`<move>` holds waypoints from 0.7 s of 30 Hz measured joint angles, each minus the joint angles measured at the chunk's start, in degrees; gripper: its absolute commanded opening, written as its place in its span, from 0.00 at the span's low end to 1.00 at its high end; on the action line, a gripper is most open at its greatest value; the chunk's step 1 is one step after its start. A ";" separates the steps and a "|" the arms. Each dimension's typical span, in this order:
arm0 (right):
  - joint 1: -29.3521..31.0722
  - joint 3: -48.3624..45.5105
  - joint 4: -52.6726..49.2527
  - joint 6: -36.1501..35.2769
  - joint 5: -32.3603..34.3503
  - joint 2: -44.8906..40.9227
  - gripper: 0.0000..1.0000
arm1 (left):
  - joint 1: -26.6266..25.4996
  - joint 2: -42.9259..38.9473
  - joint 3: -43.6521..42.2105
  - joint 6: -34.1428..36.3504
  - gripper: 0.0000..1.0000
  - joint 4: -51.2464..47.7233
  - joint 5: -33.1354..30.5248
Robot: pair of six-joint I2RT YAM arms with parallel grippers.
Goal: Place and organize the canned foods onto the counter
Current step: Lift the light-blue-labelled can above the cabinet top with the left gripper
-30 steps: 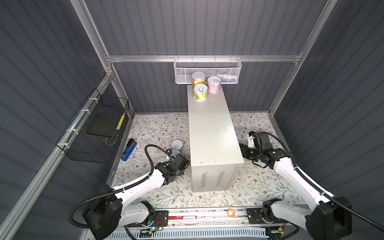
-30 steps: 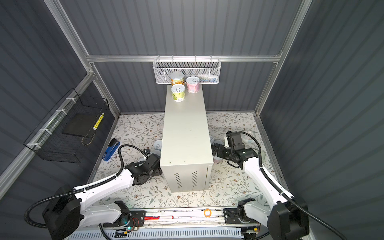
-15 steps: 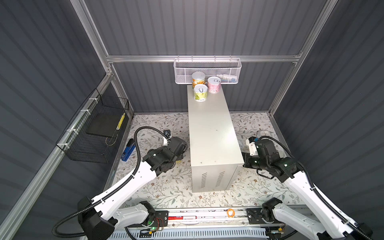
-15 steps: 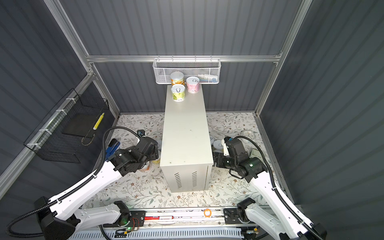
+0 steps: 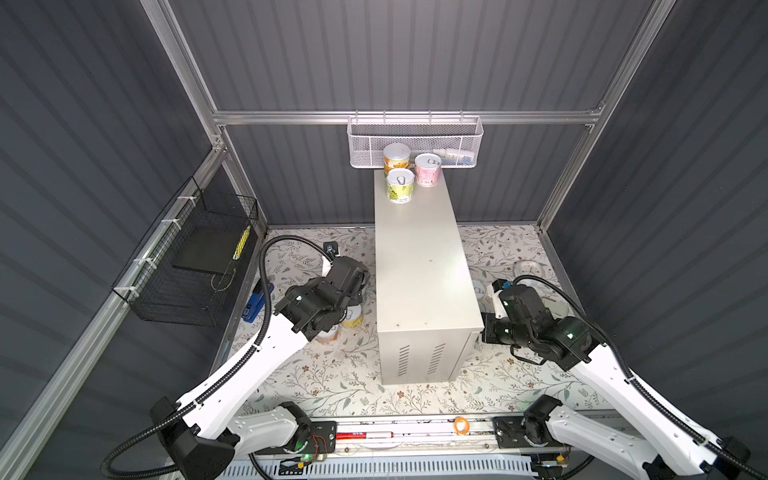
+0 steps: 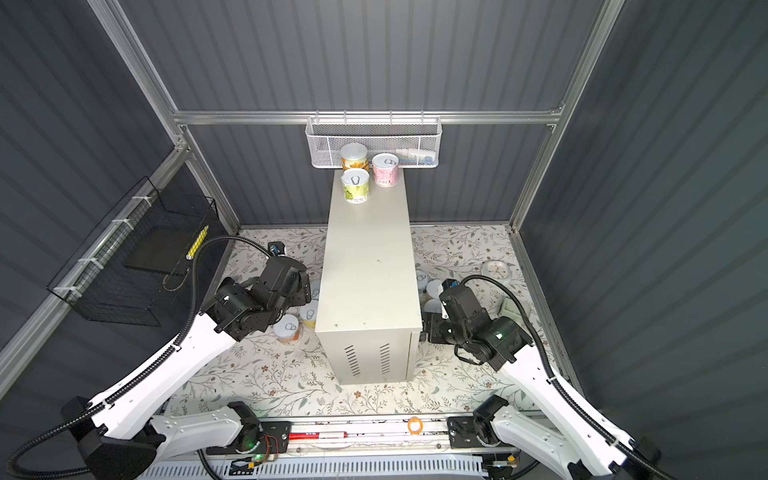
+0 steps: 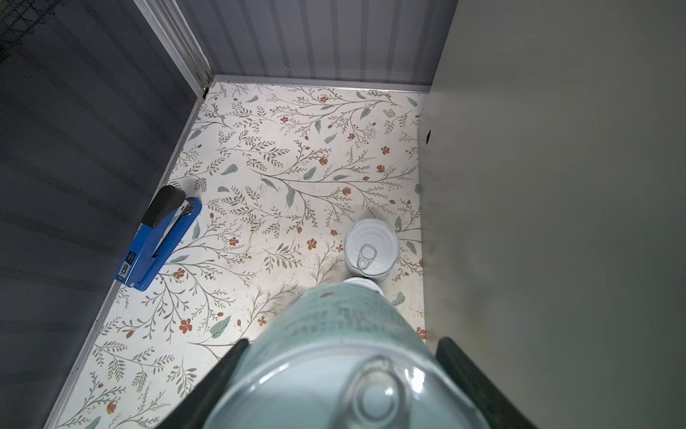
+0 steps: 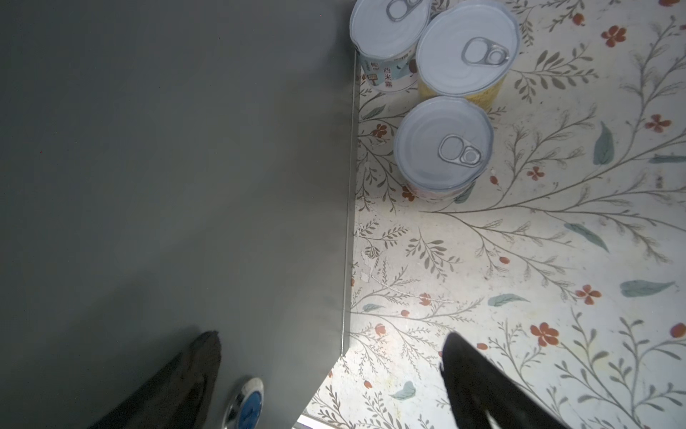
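The counter (image 5: 419, 266) (image 6: 368, 266) is a tall beige box; three canned foods stand at its far end: orange (image 5: 397, 154), pink (image 5: 428, 169) and yellow-green (image 5: 400, 185). My left gripper (image 7: 341, 345) is shut on a pale teal can (image 7: 345, 327), lifted above the floor beside the counter's left wall. More tins (image 7: 371, 248) (image 6: 287, 328) stand below it. My right gripper (image 8: 330, 338) is open and holds nothing, low by the counter's right front corner (image 8: 347, 327). Three tins (image 8: 443, 141) (image 8: 467, 48) (image 8: 389, 33) stand ahead of it on the floral floor.
A blue stapler (image 7: 159, 241) lies by the left wall. A black wire basket (image 5: 187, 270) hangs on that wall, and a white mesh basket (image 5: 415, 141) hangs behind the counter. A round white clock (image 5: 527, 266) lies at the right.
My left arm has risen from the floor with the teal can in its grip. My right arm has drawn back toward the counter's front corner.
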 measured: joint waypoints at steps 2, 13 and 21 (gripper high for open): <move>0.33 0.00 -0.07 0.11 0.50 0.50 0.95 | 0.02 0.02 0.85 0.61 0.00 -0.04 -0.07; -2.58 0.00 -0.07 -1.11 1.68 0.07 0.98 | 0.46 4.63 25.03 9.22 0.00 -6.27 -0.09; -6.95 2.49 -1.44 -3.58 1.55 -1.44 0.98 | 0.66 20.65 49.42 15.63 0.00 -12.57 11.72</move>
